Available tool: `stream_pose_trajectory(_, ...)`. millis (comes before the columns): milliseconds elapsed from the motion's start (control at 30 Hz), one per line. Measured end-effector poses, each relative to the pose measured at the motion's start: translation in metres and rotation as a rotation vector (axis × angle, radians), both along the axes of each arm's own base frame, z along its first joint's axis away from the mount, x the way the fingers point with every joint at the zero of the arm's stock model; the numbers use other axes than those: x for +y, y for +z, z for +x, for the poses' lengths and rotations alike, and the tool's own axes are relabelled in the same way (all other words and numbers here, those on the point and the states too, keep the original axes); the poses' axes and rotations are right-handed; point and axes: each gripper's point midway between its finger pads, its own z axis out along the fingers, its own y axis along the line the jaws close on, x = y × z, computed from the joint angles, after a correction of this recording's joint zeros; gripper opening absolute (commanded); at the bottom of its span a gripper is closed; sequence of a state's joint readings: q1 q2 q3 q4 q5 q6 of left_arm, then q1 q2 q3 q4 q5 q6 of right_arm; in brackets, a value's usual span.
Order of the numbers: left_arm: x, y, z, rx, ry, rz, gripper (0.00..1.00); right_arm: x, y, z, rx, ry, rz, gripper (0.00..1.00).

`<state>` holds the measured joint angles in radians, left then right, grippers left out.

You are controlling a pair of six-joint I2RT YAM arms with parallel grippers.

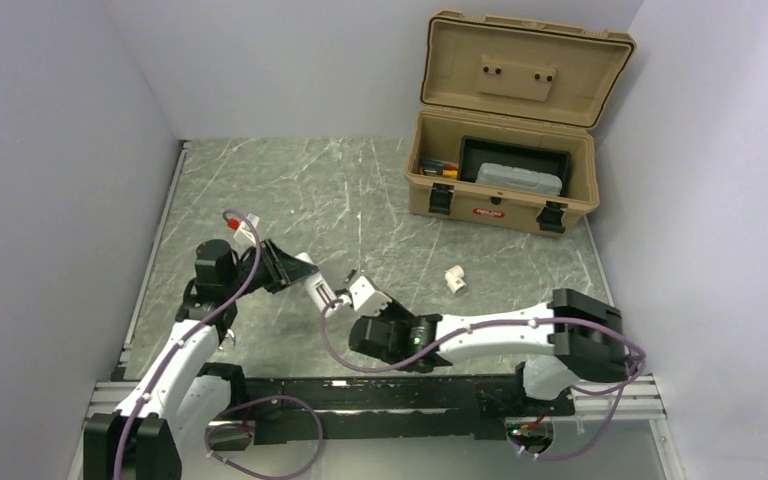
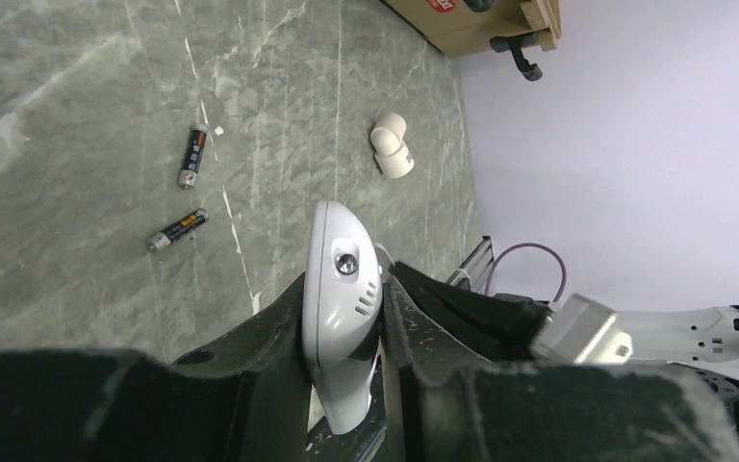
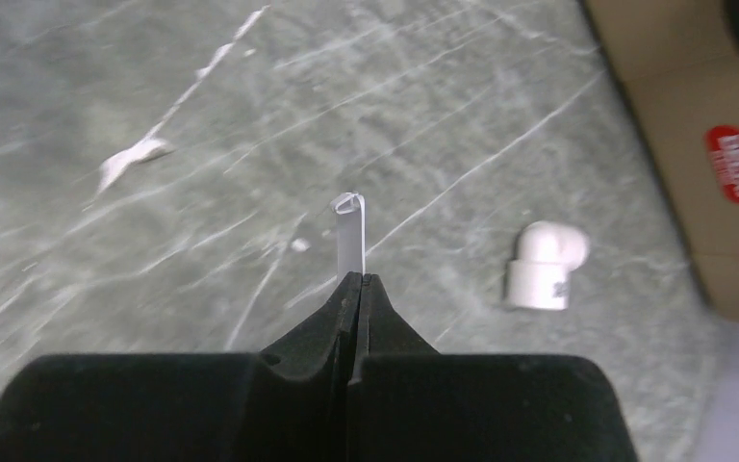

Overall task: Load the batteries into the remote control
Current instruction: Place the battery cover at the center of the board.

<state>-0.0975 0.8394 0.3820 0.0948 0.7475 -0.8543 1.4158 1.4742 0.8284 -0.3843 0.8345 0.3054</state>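
Note:
My left gripper point(image 2: 344, 281) is shut on the white remote control point(image 2: 333, 245) and holds it edge-up above the table; it also shows in the top view point(image 1: 317, 291). Two dark batteries lie loose on the table beyond it, one point(image 2: 191, 156) farther and one point(image 2: 177, 230) nearer. My right gripper point(image 3: 354, 279) is shut on a thin white plastic cover point(image 3: 348, 231), seen edge-on and lifted off the table. In the top view the right gripper point(image 1: 365, 296) is right next to the remote's tip.
A small white pipe elbow point(image 3: 544, 265) lies on the table to the right, also in the left wrist view point(image 2: 392, 144) and the top view point(image 1: 454, 280). An open tan toolbox point(image 1: 500, 190) stands at the back right. Walls close in both sides.

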Motion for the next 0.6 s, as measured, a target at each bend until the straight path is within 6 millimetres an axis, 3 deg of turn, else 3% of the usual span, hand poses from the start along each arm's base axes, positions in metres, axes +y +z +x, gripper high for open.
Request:
stream_pose_trajectory(167, 0.005, -0.002, 0.000, 0.008, 0.009, 0.002, 0.00, 0.001, -0.011, 0.029, -0.091, -0.001, -0.210, 0.00)
stream_pose_trajectory(267, 0.012, -0.002, 0.002, 0.009, 0.025, 0.015, 0.00, -0.001, -0.023, 0.034, -0.116, 0.013, -0.309, 0.00)
stream_pose_trajectory(600, 0.066, 0.006, 0.021, -0.001, 0.183, 0.065, 0.00, -0.009, -0.045, 0.041, -0.157, 0.008, -0.479, 0.00)
